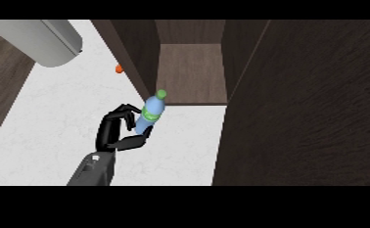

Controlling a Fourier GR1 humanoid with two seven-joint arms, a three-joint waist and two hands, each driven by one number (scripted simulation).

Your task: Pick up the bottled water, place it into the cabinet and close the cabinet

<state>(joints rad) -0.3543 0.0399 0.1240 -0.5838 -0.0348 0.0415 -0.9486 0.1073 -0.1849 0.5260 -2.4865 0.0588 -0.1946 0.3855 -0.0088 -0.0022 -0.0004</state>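
Fingers of black hand [119, 126] curled round light, smooth, slippery blue plastic water bottle's [152, 108] green-labelled middle, nearing dark wooden cabinet [189, 73].

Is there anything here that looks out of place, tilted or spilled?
Nothing is spilled or damaged. The bottled water leans, green cap toward the open cabinet, but only because a hand curls round it in front of the opening. A small orange thing lies on the white counter, half hidden by the cabinet's side wall.
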